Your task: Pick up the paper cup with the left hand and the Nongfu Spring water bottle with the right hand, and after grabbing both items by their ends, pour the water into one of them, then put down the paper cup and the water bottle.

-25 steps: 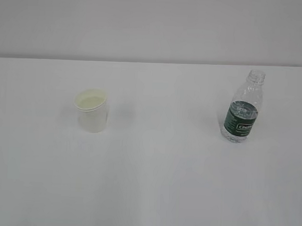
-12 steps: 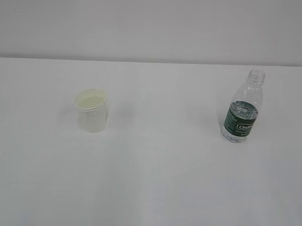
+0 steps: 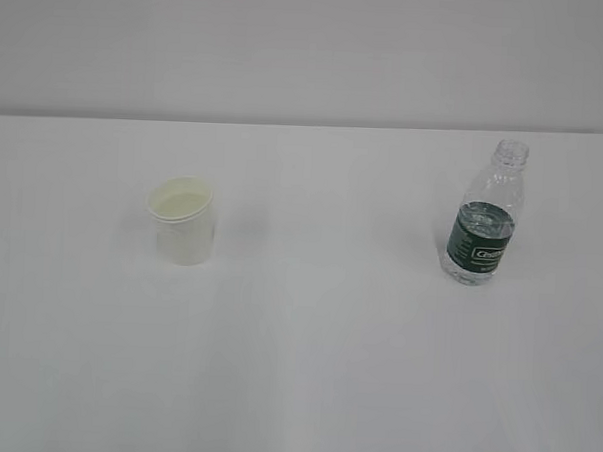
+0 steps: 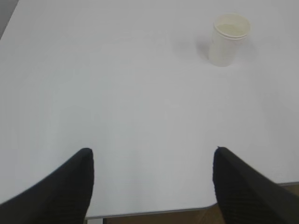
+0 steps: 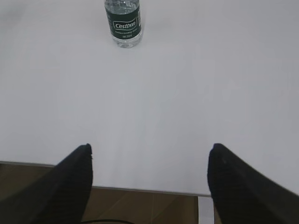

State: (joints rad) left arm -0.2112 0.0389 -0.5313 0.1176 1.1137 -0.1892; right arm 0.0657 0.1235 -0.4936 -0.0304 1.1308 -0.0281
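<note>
The white surface [image 3: 305, 366] carries only 2 things. The paper cup [image 3: 185, 221] stands on the left part of it, upright, with its mouth open to the top and a cream inside. The C'estbon water bottle [image 3: 485, 214] stands on the right part, a little farther back, also upright and without a cap. Its dark green label with white letters faces the camera, and the water [image 3: 480, 219] reaches about the top of the label. The cup and the bottle are well apart, and nothing lies between them or in front of them. A plain pale wall [image 3: 309, 46] is behind the far edge.

No arm shows in the exterior view. In the left wrist view the left hand [image 4: 152, 186] is at the near edge of the surface, its 2 black fingers [image 4: 70, 186] spread wide and holding nothing; the cup is far ahead and to the right of it. In the right wrist view the right hand [image 5: 149, 182] also is over the near edge, released, with its fingers [image 5: 233, 186] wide apart and nothing between them; the bottle stands far ahead, a little to the left.
</note>
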